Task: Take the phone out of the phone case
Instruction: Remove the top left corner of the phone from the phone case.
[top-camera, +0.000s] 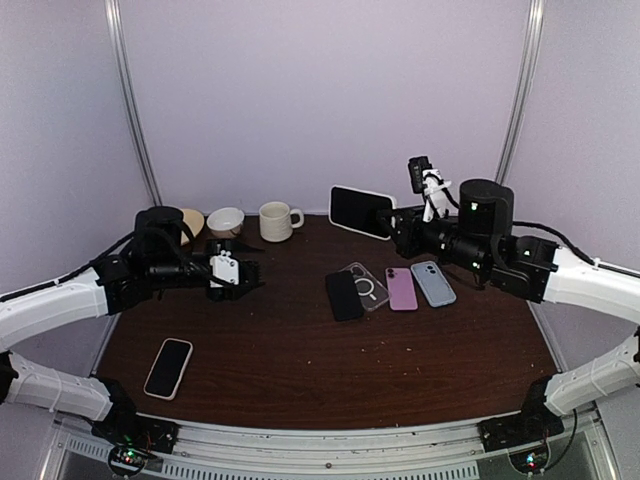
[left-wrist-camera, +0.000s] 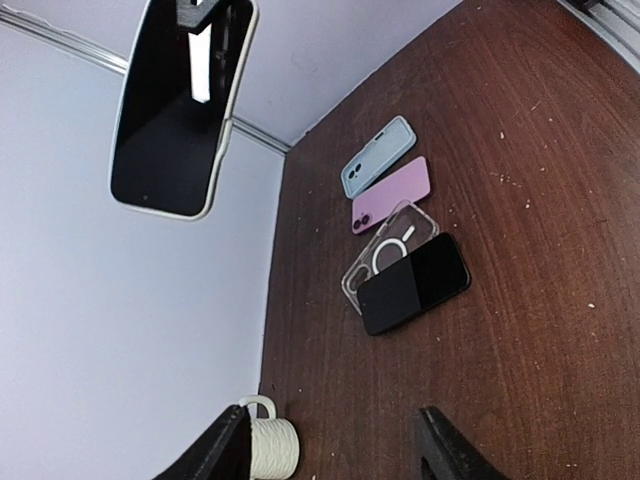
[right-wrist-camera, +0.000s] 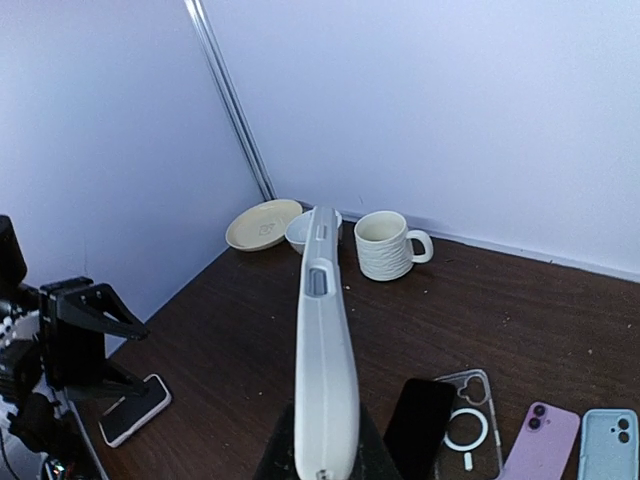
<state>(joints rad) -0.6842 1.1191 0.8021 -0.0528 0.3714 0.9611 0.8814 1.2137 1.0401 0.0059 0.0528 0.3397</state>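
One cased phone juts leftward lengthwise, seemingly level.

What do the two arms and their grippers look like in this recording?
The left arm and right arm have white link shells and black cylindrical joints, with thin black cables trailing along them. The left gripper and right gripper are black, each with a white piece behind it.
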